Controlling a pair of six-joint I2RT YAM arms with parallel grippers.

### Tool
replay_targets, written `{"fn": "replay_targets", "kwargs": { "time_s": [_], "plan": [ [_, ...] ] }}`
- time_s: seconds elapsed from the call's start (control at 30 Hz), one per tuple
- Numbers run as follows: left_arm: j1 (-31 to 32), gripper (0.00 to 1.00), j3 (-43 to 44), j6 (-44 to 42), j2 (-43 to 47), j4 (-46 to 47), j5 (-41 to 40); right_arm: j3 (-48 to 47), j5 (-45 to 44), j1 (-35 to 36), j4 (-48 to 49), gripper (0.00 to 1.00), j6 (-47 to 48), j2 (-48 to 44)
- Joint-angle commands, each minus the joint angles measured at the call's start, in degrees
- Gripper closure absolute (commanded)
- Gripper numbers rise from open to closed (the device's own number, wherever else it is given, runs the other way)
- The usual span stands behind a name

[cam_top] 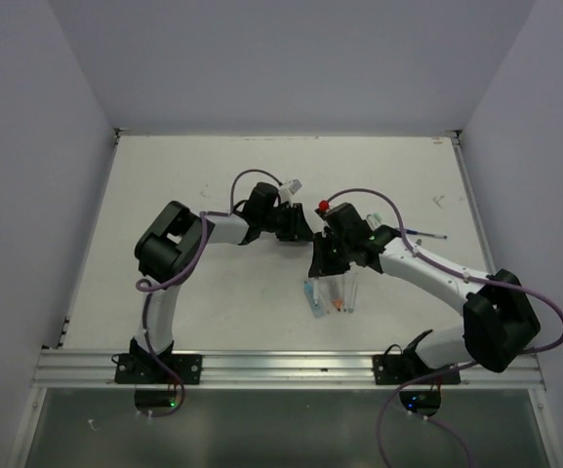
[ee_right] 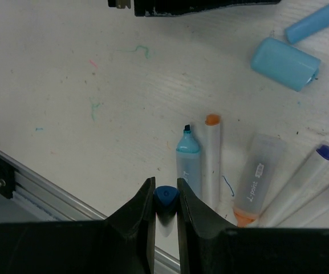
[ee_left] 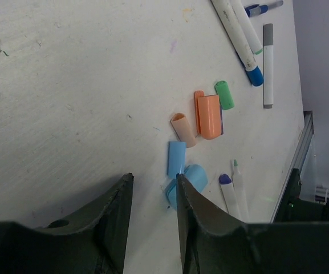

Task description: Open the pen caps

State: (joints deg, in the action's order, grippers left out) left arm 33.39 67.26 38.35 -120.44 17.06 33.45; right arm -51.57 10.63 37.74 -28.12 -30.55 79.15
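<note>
Top view: both arms bend in toward mid-table. The left gripper [cam_top: 296, 226] and right gripper [cam_top: 332, 255] are close together, above a small cluster of pens [cam_top: 338, 302]. The caps are too small to count here.

Left wrist: the left gripper [ee_left: 154, 180] has its jaws apart with nothing between them. Five stubby plastic caps lie loose on the matte, scuffed table [ee_left: 67, 85]. They are a wide light blue cap [ee_left: 193, 178] just past one finger, a slim light blue cap [ee_left: 176, 158], a pale orange cap [ee_left: 183, 129], a wide orange cap [ee_left: 210, 116] and a green cap [ee_left: 224, 95]. Two bare pen tips [ee_left: 228, 185] lie beside them.

Right wrist: the right gripper [ee_right: 165, 184] is seen clamped on a blue-ended pen [ee_right: 166, 197]. Below lie a chisel-tipped highlighter [ee_right: 187, 160], an orange-tipped pen [ee_right: 212, 154] and a clear barrel [ee_right: 256, 182].
</note>
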Motion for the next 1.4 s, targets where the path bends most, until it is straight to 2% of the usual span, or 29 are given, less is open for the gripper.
{"fn": "replay_targets", "kwargs": {
  "time_s": [0.0, 0.13, 0.2, 0.3, 0.33, 0.4, 0.43, 0.53, 0.73, 0.87, 1.07, 1.17, 1.27, 1.33, 1.37],
  "plan": [
    [-1.12, 0.61, 0.15, -0.82, 1.17, 0.52, -0.93, -3.27, -2.02, 2.16, 2.98, 1.0, -1.36, 2.23],
    [-4.02, 0.59, -2.48, -0.21, 5.63, 1.31, -1.89, -3.97, -2.55, 3.83, 3.51, 1.0, -1.8, 4.51],
    [-7.0, 0.59, -7.99, 0.5, 9.15, 3.15, -3.99, -4.76, -2.81, 4.8, 3.07, 1.0, -1.8, 6.18],
    [-11.32, 0.59, -16.35, 3.13, 19.87, 10.26, -7.69, -5.47, -3.69, 5.86, 2.89, 1.0, -2.59, 7.59],
    [-12.11, 0.59, -20.73, 3.14, 25.81, 10.62, -9.18, -5.56, -3.86, 6.03, 2.89, 0.97, -2.85, 8.72],
    [-12.47, 0.59, -23.83, 2.44, 31.29, 9.66, -13.75, -6.08, -3.78, 6.47, 2.81, 0.93, -3.12, 10.57],
    [-12.21, 0.58, -26.63, 2.52, 35.76, 10.27, -14.11, -6.35, -3.78, 6.56, 2.89, 0.92, -3.2, 12.41],
    [-11.68, 0.57, -29.73, 2.61, 41.41, 10.02, -12.63, -7.23, -4.3, 7.0, 2.72, 0.92, -3.64, 14.62],
    [-11.5, 0.57, -34.12, -0.2, 47.74, 7.03, -6.56, -9.16, -4.66, 7.09, 1.93, 0.86, -3.2, 17.96],
    [-11.41, 0.57, -36.41, -2.57, 52.84, 4.04, -7.08, -10.74, -5.71, 7.09, 1.05, 0.72, -2.77, 19.45],
    [-11.5, 0.54, -38.52, -3.99, 57.07, 1.4, -3.49, -14.43, -7.64, 7.09, -2.38, 0.58, -2.06, 20.16],
    [-11.5, 0.54, -41.33, -2.76, 58.92, 3.24, -2.43, -17.24, -9.31, 7.09, -4.57, 0.56, -1.8, 19.11],
    [-11.5, 0.54, -42.39, -3.19, 59.8, 2.98, -1.9, -18.82, -15.62, 6.3, -7.64, 0.53, -1.62, 15.77],
    [-11.5, 0.54, -42.83, -3.72, 60.06, 2.63, -1.72, -19.97, -18.01, 4.38, -10.28, 0.52, -1.36, 14.28],
    [-11.5, 0.54, -43.53, -3.63, 60.06, 2.89, -1.29, -19.97, -17.58, 1.06, -10.99, 0.52, -1.36, 12.88]
  ]
}}
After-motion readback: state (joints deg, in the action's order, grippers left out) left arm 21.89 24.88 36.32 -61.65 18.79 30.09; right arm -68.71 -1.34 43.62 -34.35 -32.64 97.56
